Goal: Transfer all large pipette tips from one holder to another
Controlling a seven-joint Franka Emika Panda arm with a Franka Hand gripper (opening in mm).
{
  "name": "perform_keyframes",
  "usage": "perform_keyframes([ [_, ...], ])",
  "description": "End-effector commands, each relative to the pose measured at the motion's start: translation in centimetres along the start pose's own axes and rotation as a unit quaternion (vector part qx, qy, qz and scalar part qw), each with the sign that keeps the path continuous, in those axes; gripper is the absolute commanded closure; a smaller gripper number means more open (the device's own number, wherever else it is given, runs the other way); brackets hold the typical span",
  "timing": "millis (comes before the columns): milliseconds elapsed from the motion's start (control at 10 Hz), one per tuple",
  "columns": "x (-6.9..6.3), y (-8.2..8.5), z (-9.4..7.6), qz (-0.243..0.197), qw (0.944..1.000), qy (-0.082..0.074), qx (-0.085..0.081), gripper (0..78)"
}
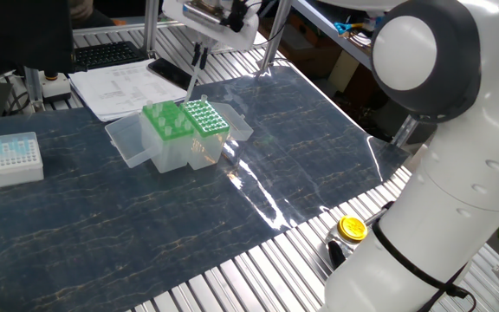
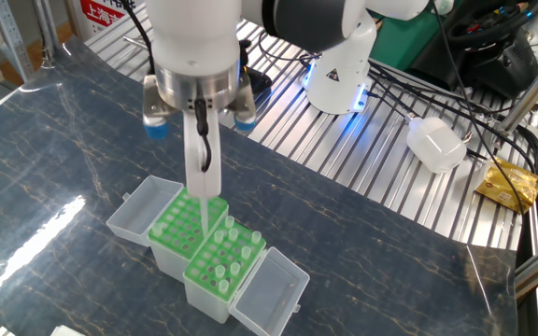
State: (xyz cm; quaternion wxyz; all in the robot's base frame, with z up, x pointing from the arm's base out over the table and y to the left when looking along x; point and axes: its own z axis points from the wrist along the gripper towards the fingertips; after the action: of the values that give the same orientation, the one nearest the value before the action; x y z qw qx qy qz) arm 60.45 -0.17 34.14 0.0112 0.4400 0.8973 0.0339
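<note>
- Gripper (image 2: 204,187) hangs over the two green racks (image 2: 208,245); jaws closed on one large pipette tip (image 2: 204,217)
- Other tips (image 2: 234,250) stand in the nearer rack; both racks on the worktop (image 2: 63,168)

Bright, even light, glare on table (image 1: 258,186)

Lab: pipette tip racks (image 2: 209,247), aluminium-slat bench (image 1: 232,277).

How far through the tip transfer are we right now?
Nearly done, as far as I can tell. The end effector holds one large pipette tip above the nearly empty holder. The other holder already carries about eight tips, so most of the transfer is done.
</note>
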Motion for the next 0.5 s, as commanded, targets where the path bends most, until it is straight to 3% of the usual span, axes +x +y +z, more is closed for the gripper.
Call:
perform_keyframes([
  [100, 0.07, 0.68, 0.26, 0.014, 0.9999, -0.003, -0.005, 76.4],
  [500, 0.16, 1.20, 0.61, 0.024, 0.9996, -0.007, -0.009, 76.4],
])
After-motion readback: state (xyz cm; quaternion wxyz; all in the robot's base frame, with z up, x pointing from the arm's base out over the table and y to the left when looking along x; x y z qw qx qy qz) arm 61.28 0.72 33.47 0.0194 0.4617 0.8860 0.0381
